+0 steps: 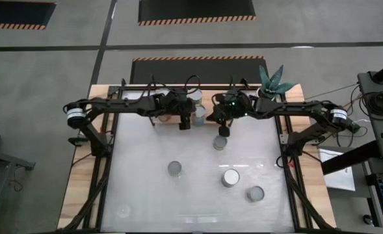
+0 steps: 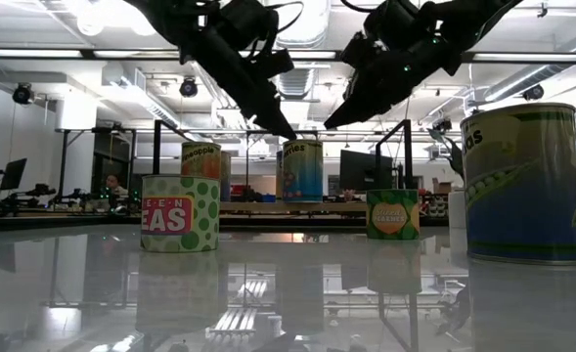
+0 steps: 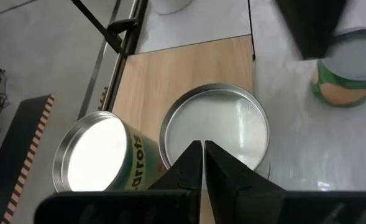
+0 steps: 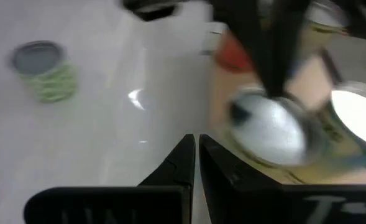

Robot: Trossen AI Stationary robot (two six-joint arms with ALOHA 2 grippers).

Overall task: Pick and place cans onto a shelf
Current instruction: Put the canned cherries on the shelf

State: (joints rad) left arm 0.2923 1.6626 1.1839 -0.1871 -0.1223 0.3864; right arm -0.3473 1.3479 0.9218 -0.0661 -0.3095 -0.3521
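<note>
Three cans stand on the shelf (image 3: 170, 74) at the table's far edge; two silver-lidded ones show in the left wrist view (image 3: 217, 127) (image 3: 99, 155). Several more cans stand on the white table (image 1: 220, 142) (image 1: 175, 169) (image 1: 230, 177) (image 1: 255, 194). My left gripper (image 3: 202, 149) is shut and slants down over the left rim of the middle shelf can (image 2: 302, 171). My right gripper (image 1: 222, 130) is shut too, hanging above the table just right of it, near the farthest table can, holding nothing. My left gripper's shut fingertips (image 3: 195, 152) stand right at the left edge of the can's lid (image 3: 220, 118), slanting down from the table's left side. Whether they touch the lid, I cannot tell. The can stands upright on the shelf board.
A plant in a white pot (image 1: 269, 81) stands at the far right by the shelf. The shelf's black rods (image 3: 114, 28) run along its edges. The two arms' grippers are close together over the far middle; the near left of the table holds no cans.
</note>
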